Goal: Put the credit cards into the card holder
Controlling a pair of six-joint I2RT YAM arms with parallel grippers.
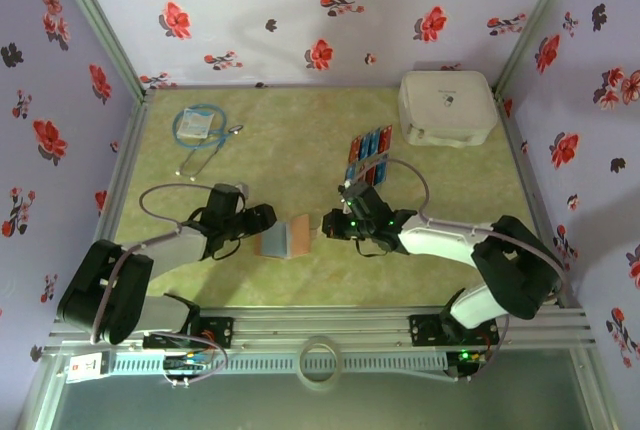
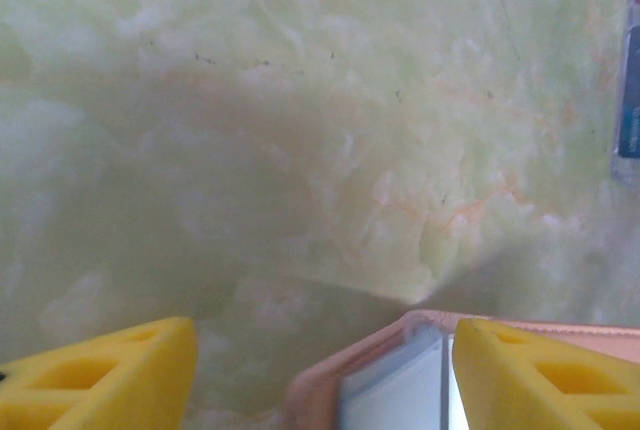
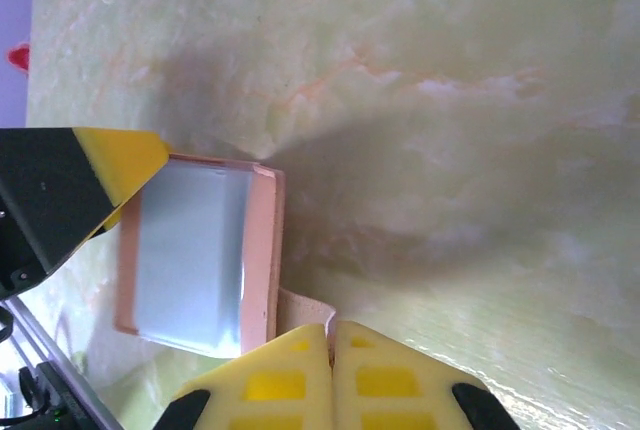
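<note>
The card holder [image 1: 285, 238], a reddish-brown wallet, lies open on the table between both grippers, its greyish clear pocket [image 3: 190, 250] facing up. My right gripper [image 3: 331, 335] is shut on a thin flap [image 3: 300, 305] at the wallet's edge. My left gripper [image 2: 320, 380] is open around the wallet's other corner [image 2: 390, 385]. One of its yellow fingers [image 2: 545, 370] lies against that corner and the other stands well apart. The credit cards [image 1: 368, 155], red and blue, lie in a row behind the right gripper [image 1: 326, 224], and their edge [image 2: 630, 90] appears in the left wrist view.
A big white box [image 1: 446, 107] stands at the back right. A blue stethoscope looped around a small white packet lies at the back left. Flowered walls enclose the green mat [image 1: 300, 130] on three sides.
</note>
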